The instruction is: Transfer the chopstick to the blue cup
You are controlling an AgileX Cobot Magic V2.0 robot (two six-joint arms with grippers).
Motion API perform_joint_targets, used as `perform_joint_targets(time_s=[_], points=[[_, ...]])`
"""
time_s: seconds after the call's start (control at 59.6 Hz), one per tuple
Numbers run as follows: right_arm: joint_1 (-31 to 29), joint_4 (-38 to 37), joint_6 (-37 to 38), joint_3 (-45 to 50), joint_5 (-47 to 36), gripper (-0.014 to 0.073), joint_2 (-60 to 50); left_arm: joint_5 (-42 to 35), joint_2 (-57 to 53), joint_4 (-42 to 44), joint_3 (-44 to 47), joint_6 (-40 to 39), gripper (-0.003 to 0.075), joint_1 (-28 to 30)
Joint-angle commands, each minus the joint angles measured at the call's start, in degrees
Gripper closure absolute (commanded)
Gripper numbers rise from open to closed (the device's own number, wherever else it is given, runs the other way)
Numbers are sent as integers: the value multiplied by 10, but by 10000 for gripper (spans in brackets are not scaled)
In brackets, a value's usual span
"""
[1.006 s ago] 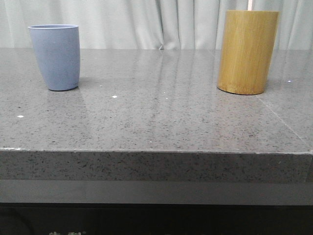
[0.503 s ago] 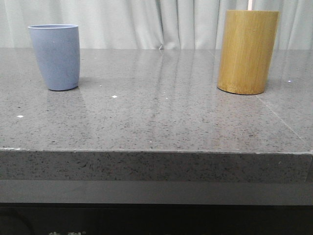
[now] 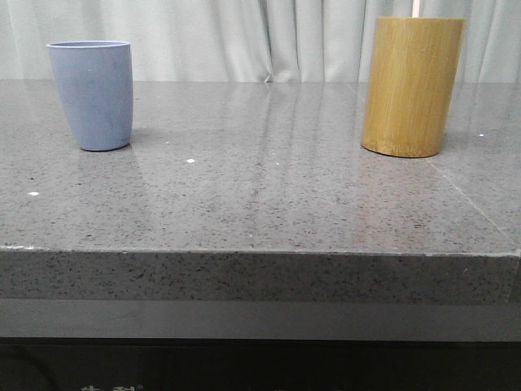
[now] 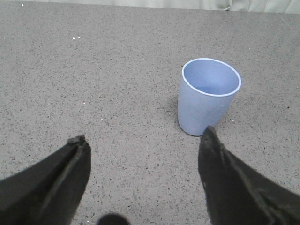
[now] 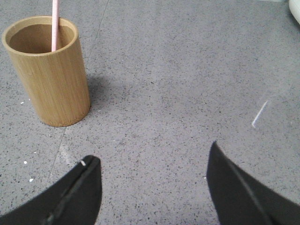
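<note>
The blue cup [image 3: 91,94] stands upright and empty at the far left of the grey stone table; it also shows in the left wrist view [image 4: 207,96]. A salmon-pink chopstick [image 5: 55,24] stands in the yellow-brown bamboo cylinder [image 5: 48,70]; only its short tip [image 3: 416,7] shows in the front view above the cylinder [image 3: 412,85] at the right. My left gripper [image 4: 143,140] is open and empty above the table, short of the cup. My right gripper [image 5: 152,157] is open and empty, short of the cylinder. Neither gripper shows in the front view.
The grey speckled stone table [image 3: 260,195] has its front edge [image 3: 260,252] near the camera. A white curtain [image 3: 244,37] hangs behind. A thin seam [image 3: 468,195] runs through the stone at the right.
</note>
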Motion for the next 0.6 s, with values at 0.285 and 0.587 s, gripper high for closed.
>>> perform_joint_targets(time_s=[0.285,0.587], points=[[0,-3,1,-20,-43,76,1,-27,72,-29,-79,41,282,-3],[0,-3,1,-20,-43,76,1,70,202,-29,-214,59,293,-3]])
